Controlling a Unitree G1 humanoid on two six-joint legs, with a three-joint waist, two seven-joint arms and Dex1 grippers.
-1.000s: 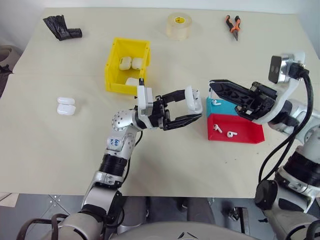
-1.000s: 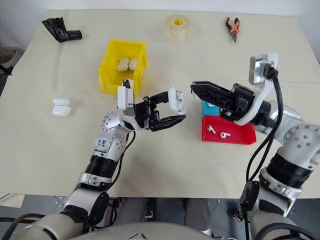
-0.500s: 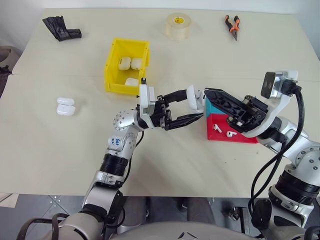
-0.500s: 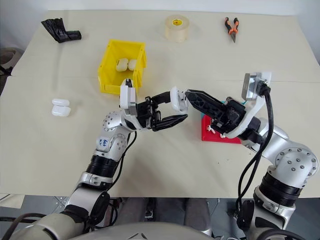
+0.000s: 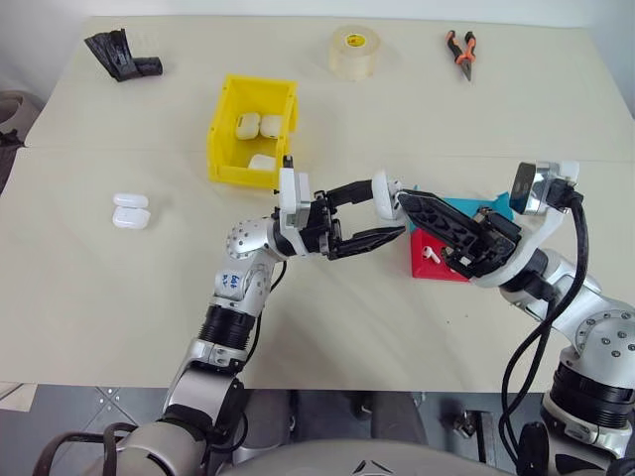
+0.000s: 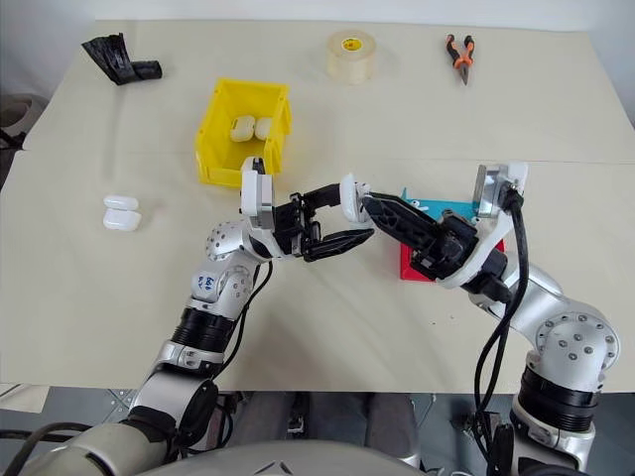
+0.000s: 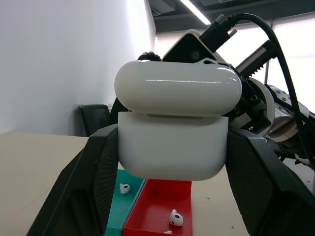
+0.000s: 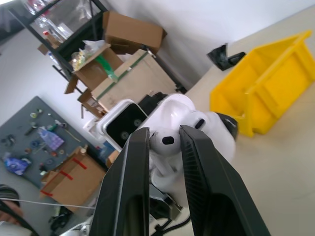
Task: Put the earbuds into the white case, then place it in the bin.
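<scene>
Right wrist view shows me an earbud (image 8: 164, 141) pinched between the two black fingers (image 8: 129, 196) of my right end effector (image 6: 369, 205); it sits right at the open top of the white case (image 8: 197, 129); I cannot tell if it touches the case yet.

The case is gripped tight by my left end effector (image 5: 393, 212), up above the desk (image 5: 119, 297); in the left wrist view the case (image 7: 173, 140) has its lid wide open, with a black finger on each side. The two end effectors meet tip to tip over the middle of the desk.

Just under and beside them are a red tray (image 5: 431, 268) and a blue tray (image 5: 466, 206), side by side; more earbuds (image 7: 175, 217) lie in the red tray and one (image 7: 125, 188) lies in the blue tray.

The yellow bin (image 5: 226, 139) stands farther back on my left, with three white cases (image 5: 258, 126) inside. One more case lies open on the desk well off to the left.

At the far edge I see a tape roll (image 5: 354, 52), orange pliers (image 5: 460, 48) and a black thing (image 5: 120, 55) in the corner.
</scene>
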